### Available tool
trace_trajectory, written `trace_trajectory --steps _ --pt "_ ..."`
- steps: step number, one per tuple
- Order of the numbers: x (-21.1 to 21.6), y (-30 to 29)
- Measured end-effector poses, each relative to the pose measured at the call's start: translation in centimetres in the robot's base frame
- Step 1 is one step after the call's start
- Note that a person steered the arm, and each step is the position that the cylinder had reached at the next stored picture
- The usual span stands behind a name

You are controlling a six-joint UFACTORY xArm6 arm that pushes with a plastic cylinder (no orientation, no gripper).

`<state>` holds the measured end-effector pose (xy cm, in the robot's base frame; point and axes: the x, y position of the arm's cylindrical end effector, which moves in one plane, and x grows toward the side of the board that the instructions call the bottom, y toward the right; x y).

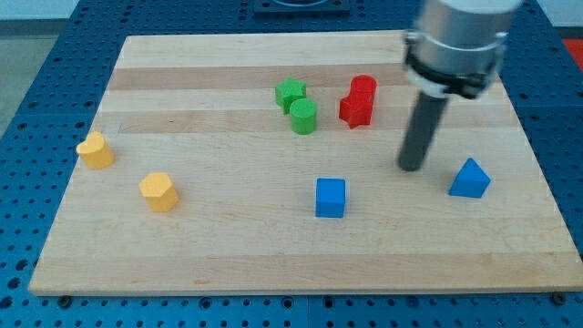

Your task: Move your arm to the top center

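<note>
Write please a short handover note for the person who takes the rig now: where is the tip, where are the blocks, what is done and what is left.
My tip rests on the board at the view's right, between the red blocks and the blue triangular block, touching neither.
Green pair sits near top center; blue cube lower middle; two yellow blocks at the left.
Done: nothing visible yet. Left: slide up and leftward to top center, passing above the red blocks.

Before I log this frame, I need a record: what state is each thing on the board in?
My tip: on the board, touching no block, left of the blue triangle.
Blue triangle: alone.
Blue cube: alone.
Red blocks: two, touching.
Green star: against the green cylinder.
Yellow blocks: two, apart.
</note>
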<state>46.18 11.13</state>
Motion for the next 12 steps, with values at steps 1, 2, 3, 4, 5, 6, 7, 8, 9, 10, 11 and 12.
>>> trace_trajectory --steps 1,2,3,4,5,6,7,8,9,10,11,12 --pt "-1.2 -2.1" --pt "-1.8 -2.4" --pt "-2.2 -4.6" --pt "-3.8 -7.9" --pt "-4.6 -8.5" --pt "-5.4 -8.6" --pt "-6.7 -9.3" --pt "-7.2 -10.5" --pt "-7.2 -11.8" --pt "-6.9 -9.6" --pt "-7.2 -6.3" --pt "-8.7 -5.9"
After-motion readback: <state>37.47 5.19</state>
